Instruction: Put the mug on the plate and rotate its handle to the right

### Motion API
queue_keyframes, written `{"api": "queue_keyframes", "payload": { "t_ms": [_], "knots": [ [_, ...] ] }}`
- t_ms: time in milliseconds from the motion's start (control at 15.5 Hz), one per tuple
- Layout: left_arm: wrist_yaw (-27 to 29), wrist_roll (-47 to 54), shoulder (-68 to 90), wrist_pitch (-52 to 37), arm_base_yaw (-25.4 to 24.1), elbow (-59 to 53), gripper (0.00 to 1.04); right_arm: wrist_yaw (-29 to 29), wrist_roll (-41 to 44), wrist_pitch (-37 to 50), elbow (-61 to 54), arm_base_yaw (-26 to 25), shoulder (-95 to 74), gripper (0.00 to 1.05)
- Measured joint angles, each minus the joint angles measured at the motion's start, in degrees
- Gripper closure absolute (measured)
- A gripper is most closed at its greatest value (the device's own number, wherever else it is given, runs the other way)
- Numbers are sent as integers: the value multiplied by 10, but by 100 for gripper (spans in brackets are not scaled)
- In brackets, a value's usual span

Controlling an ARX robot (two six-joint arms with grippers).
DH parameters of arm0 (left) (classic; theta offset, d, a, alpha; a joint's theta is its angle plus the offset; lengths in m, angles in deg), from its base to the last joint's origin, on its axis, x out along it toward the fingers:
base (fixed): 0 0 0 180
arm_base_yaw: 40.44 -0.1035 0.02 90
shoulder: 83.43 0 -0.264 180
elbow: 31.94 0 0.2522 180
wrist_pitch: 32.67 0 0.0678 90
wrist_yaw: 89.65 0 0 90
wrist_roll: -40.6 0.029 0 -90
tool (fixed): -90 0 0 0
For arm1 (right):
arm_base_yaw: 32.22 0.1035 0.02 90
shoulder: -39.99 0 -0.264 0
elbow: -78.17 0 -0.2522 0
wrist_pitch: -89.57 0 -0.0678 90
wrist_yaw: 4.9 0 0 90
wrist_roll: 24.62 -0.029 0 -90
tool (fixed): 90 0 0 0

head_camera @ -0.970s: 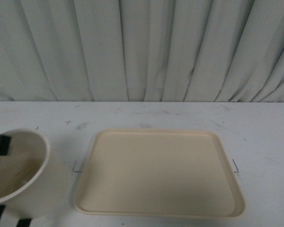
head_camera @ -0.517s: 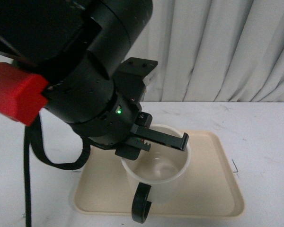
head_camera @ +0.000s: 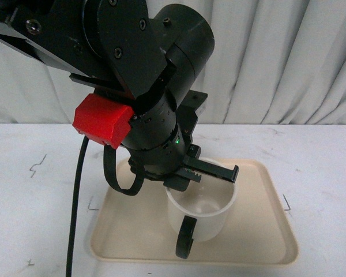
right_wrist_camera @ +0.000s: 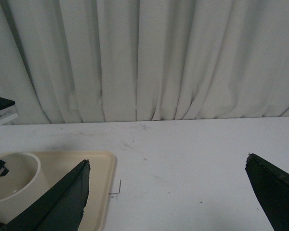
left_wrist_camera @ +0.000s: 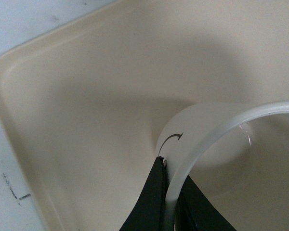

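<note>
The mug (head_camera: 206, 222) is seen inside the plate (head_camera: 259, 231), towards the plate's middle and nearer its front rim than its back rim. Whether its base bears fully on the plate cannot be told. Its opening is turned upward and nothing is seen inside it. The handle (head_camera: 186, 236) is pointed toward the robot and slightly to its left, over the front part of the plate.

The rim of the mug is pinched by the left gripper (head_camera: 232, 173). In the left wrist view the two black fingers (left_wrist_camera: 151, 207) are seen pressed against the wall, one inside and one outside, with the white rim between them. A small black curved mark (left_wrist_camera: 171, 139) is drawn on the outer wall just beyond the outer finger.

The left arm (head_camera: 132, 69) is reached down from the upper left of the front view, and a red block (head_camera: 102, 121) and a black cable (head_camera: 75, 213) are carried on it.

The right gripper (right_wrist_camera: 168, 192) is held well apart from the mug, over the bare white bench (right_wrist_camera: 183, 159). Its fingers are spread wide, with nothing between them.

The bench is backed by a pale pleated curtain (right_wrist_camera: 149, 57).
</note>
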Motion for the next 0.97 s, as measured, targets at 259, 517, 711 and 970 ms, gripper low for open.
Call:
{"api": "queue_keyframes", "payload": {
  "t_ms": [259,517,711,970],
  "knots": [
    [2,-1,23,12,2,14,83,0,0,0,0,0,0,6],
    [-17,12,-29,-14,-5,-12,41,0,0,0,0,0,0,6],
    [-91,72,-239,-220,-60,-178,7,0,0,0,0,0,0,6],
    [91,54,-512,-547,-116,-393,35,0,0,0,0,0,0,6]
  ]
}}
